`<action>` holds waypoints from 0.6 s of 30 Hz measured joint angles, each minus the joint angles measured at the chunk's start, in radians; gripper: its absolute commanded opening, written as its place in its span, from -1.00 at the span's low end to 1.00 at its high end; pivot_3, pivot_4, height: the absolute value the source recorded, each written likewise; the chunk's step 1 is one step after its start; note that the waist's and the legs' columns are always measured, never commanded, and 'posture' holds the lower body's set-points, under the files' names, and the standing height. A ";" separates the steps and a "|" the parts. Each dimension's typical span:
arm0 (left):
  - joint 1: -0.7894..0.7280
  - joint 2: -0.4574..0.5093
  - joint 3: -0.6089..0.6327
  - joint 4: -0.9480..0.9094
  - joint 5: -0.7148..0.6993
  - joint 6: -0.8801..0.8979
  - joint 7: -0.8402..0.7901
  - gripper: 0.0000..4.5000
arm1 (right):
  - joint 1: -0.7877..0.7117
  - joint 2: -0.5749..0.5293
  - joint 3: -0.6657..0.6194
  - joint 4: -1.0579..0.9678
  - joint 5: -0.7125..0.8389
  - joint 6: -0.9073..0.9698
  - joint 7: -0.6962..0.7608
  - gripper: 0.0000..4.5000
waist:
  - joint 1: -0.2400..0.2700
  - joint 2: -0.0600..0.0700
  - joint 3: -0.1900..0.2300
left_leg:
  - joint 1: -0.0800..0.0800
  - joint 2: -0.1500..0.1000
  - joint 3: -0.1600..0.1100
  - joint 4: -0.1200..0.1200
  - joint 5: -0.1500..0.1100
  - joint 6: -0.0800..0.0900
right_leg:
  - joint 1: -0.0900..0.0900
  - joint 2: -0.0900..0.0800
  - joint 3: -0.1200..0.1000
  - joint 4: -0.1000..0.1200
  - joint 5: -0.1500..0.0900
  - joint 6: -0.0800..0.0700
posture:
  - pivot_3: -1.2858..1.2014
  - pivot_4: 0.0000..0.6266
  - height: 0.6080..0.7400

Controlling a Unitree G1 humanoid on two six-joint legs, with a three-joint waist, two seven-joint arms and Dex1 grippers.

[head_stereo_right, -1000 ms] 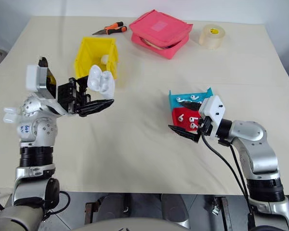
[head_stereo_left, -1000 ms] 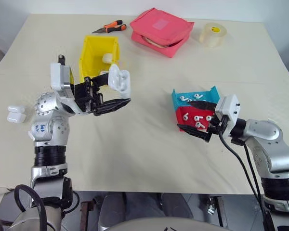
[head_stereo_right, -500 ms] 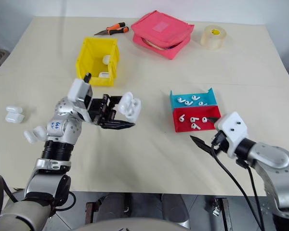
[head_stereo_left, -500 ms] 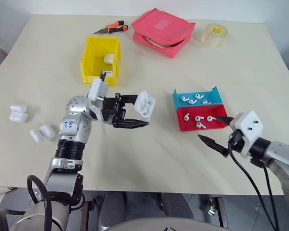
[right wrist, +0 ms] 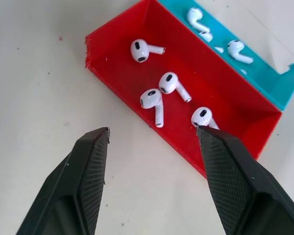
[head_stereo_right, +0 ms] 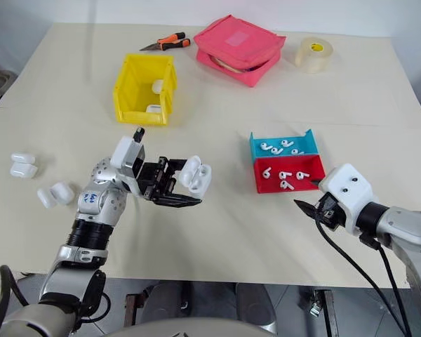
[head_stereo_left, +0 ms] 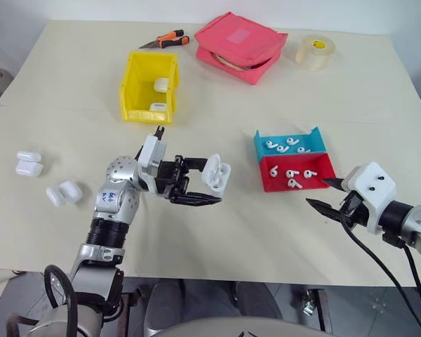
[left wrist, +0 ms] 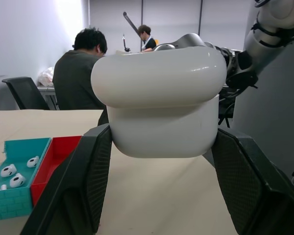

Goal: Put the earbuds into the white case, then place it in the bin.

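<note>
My left gripper [head_stereo_left: 209,180] is shut on the white case [head_stereo_left: 217,175], holding it above the table's middle and pointing toward the trays. Both fingers [left wrist: 83,181] flank the case [left wrist: 161,98]. The lid looks tipped open in the head views. My right gripper [head_stereo_left: 318,192] is open with nothing between its fingers, low over the table just in front of the red tray [head_stereo_left: 268,184]. Several earbuds [right wrist: 152,98] lie in that tray, more earbuds [head_stereo_left: 284,145] in the teal tray [head_stereo_left: 316,133] behind it. The yellow bin [head_stereo_left: 133,84] stands at the back left with two cases inside.
A loose open white case lies near the table's left edge, one more open case closer to the front. A pink pouch [head_stereo_left: 236,43], tape roll [head_stereo_left: 313,50] and orange-handled pliers [head_stereo_left: 161,38] sit at the back. People [left wrist: 83,73] are seated beyond the table.
My left arm came down and swung right, carrying the case toward the table's middle. My right gripper pulled back from above the red tray toward the table's front right, its fingers a little narrower.
</note>
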 measured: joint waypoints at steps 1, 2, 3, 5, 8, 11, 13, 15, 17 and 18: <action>0.008 0.001 0.001 -0.005 -0.001 0.000 0.000 0.22 | -0.012 -0.010 0.007 0.000 0.005 0.014 0.003 0.20 | 0.000 0.000 0.000 | 0.000 0.000 0.000 0.000 0.000 0.000 | 0.000 0.000 0.000 0.000 0.000 0.000 | 0.03 -0.52 1.00; 0.014 0.000 0.000 -0.007 -0.001 0.000 0.000 0.22 | -0.027 -0.020 0.013 0.000 0.011 0.031 0.006 0.12 | 0.000 0.000 0.000 | 0.000 0.000 0.000 0.000 0.000 0.000 | 0.000 0.000 0.000 0.000 0.000 0.001 | 0.03 -0.52 1.00; 0.019 0.000 -0.001 -0.010 -0.001 0.001 0.000 0.22 | -0.045 -0.026 0.019 0.000 0.017 0.051 0.007 0.02 | 0.000 0.000 0.000 | 0.000 0.000 0.000 0.000 0.000 0.000 | 0.000 0.000 0.000 0.000 0.000 0.001 | 0.03 -0.52 1.00; 0.032 0.001 0.000 -0.031 -0.001 0.003 0.001 0.22 | -0.073 -0.048 0.040 -0.001 0.023 0.083 0.010 0.02 | 0.000 0.000 0.000 | 0.000 0.000 0.000 0.000 0.000 0.001 | 0.000 0.000 0.000 -0.001 0.000 0.001 | 0.03 -0.52 1.00; 0.053 0.002 -0.001 -0.059 -0.001 0.007 0.005 0.22 | -0.105 -0.089 0.080 -0.012 0.035 0.136 0.024 0.02 | 0.000 0.000 0.000 | 0.000 0.000 0.001 0.000 -0.001 0.001 | 0.000 0.000 0.001 -0.002 0.000 0.001 | 0.03 -0.52 1.00; 0.060 0.001 0.000 -0.079 -0.001 0.010 0.018 0.22 | -0.178 -0.101 0.140 -0.016 0.061 0.195 0.033 0.02 | -0.001 0.000 0.000 | 0.000 0.000 0.001 0.000 -0.001 0.002 | 0.000 -0.001 0.001 -0.002 0.001 0.001 | 0.03 -0.52 1.00; 0.074 0.003 0.001 -0.095 -0.002 0.015 0.028 0.22 | -0.259 -0.115 0.205 -0.012 0.077 0.249 0.041 0.02 | -0.003 0.000 0.000 | 0.000 0.001 0.001 0.000 -0.004 0.007 | 0.000 -0.001 0.001 -0.002 0.001 0.001 | 0.03 -0.52 1.00; 0.095 0.003 0.000 -0.114 -0.002 0.019 0.035 0.22 | -0.345 -0.121 0.267 0.000 0.088 0.301 0.046 0.02 | -0.003 0.000 0.000 | 0.000 0.001 0.001 0.000 -0.004 0.007 | -0.001 -0.001 0.001 -0.002 0.001 0.001 | 0.03 -0.52 1.00; 0.097 0.003 -0.001 -0.119 -0.002 0.019 0.040 0.22 | -0.395 -0.122 0.304 0.020 0.088 0.332 0.049 0.02 | -0.002 0.000 0.000 | 0.000 0.001 0.001 0.000 -0.004 0.007 | -0.001 -0.002 0.000 -0.003 0.001 0.001 | 0.03 -0.52 1.00; 0.099 0.004 0.001 -0.122 -0.002 0.019 0.043 0.22 | -0.420 -0.122 0.325 0.030 0.088 0.345 0.049 0.02 | -0.001 0.000 0.000 | 0.000 0.001 0.001 0.000 -0.004 0.008 | -0.001 -0.002 0.000 -0.003 0.001 0.001 | 0.03 -0.52 1.00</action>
